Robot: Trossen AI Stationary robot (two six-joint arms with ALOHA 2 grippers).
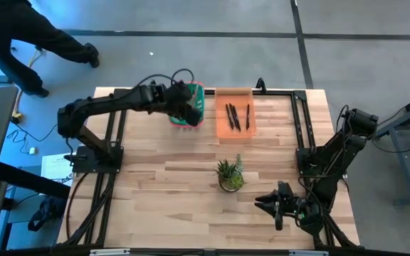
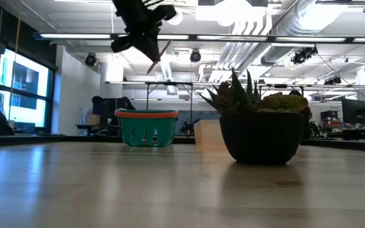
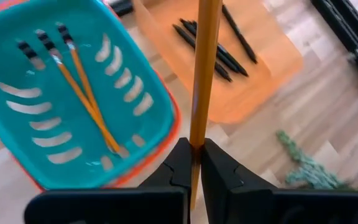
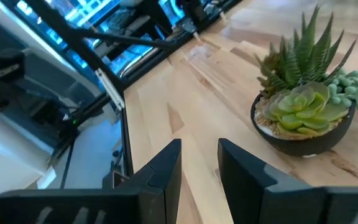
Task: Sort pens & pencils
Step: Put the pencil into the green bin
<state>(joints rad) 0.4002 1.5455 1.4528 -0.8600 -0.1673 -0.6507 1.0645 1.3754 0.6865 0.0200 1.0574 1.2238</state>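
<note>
My left gripper (image 1: 188, 111) is shut on an orange-tan pencil (image 3: 202, 74) high above the far part of the table, over the right rim of a teal basket (image 1: 191, 107). Three pencils (image 3: 82, 93) lie on the basket's floor. Beside it an orange tray (image 1: 235, 114) holds the black pens (image 3: 219, 46). In the low view the left gripper (image 2: 141, 31) is well above the basket (image 2: 146, 126). My right gripper (image 4: 199, 163) is open and empty near the table's front right (image 1: 276, 203). My left gripper pinches the pencil's shaft near one end (image 3: 196, 148) between its two fingers. Most of the pencil rises beside the gripper; a short end (image 3: 194, 193) points down below the fingertips. The pencil (image 2: 158, 58) slants across the fingertips, lifted clear above the basket.
A potted succulent in a dark bowl (image 1: 230, 175) stands at the table's middle, near the right gripper (image 4: 306, 112). Black frame rails run along the table's left and right sides. A person stands beyond the far left corner (image 1: 20, 43).
</note>
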